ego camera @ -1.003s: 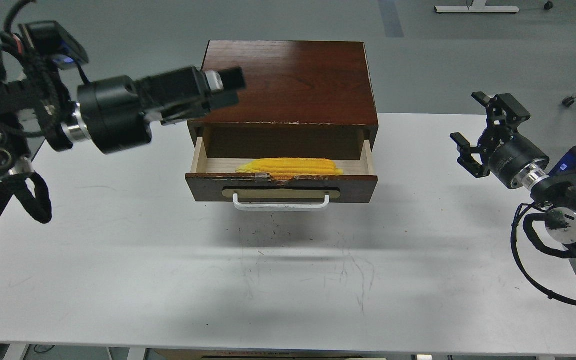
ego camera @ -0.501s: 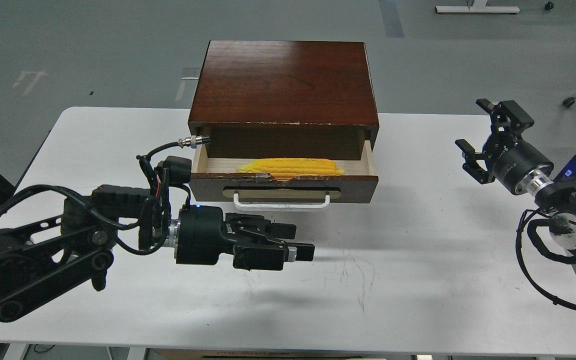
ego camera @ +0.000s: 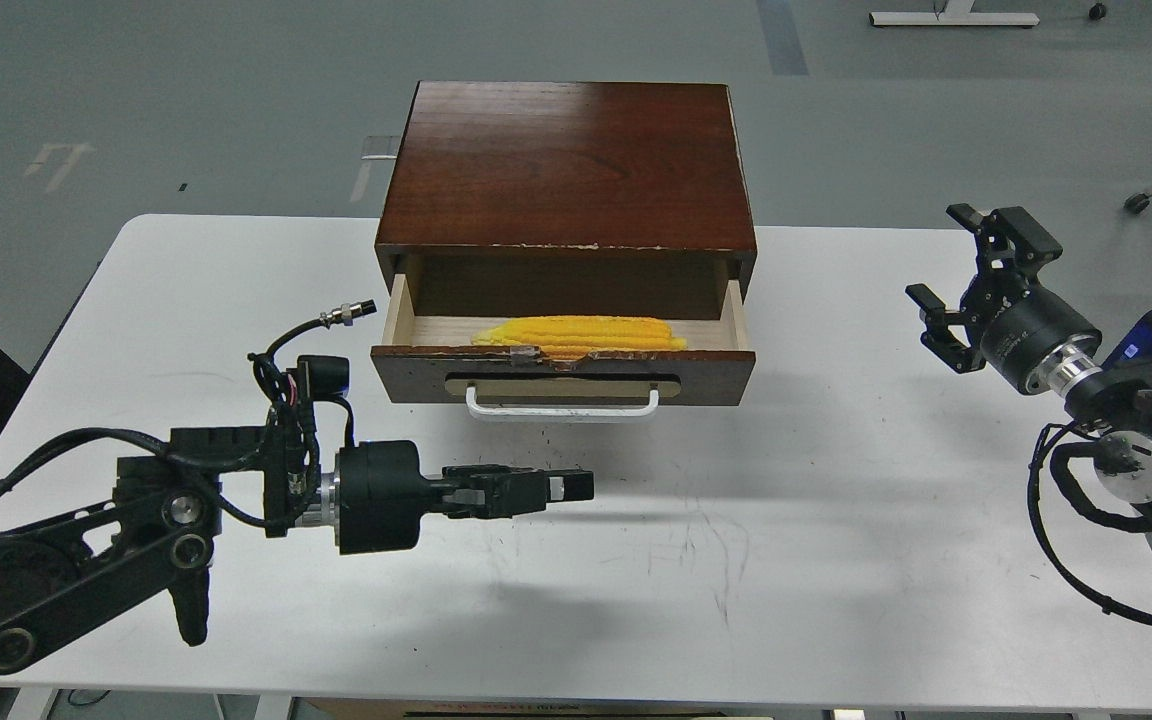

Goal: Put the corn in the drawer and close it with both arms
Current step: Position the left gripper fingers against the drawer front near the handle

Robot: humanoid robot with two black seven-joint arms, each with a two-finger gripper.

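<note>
The yellow corn [ego camera: 581, 334] lies lengthwise inside the open drawer [ego camera: 564, 373], whose dark front with a white bar handle [ego camera: 561, 408] stands pulled out from the reddish-brown cabinet [ego camera: 566, 165]. My left gripper [ego camera: 568, 487] hovers low over the table in front of the drawer and below its handle, pointing right. It is seen edge-on, so its fingers cannot be told apart. My right gripper [ego camera: 948, 262] is open and empty, held above the table well to the right of the cabinet.
The white table [ego camera: 636, 600] carries the cabinet at its back middle. Loose cables hang from the left arm [ego camera: 296, 370] near the drawer's left corner. Right arm joints and cables [ego camera: 1126, 460] sit at the table's right edge.
My left arm swung down from beside the cabinet top to low in front of the drawer, then drew back a little to the left and rolled its gripper edge-on. The right gripper barely moved.
</note>
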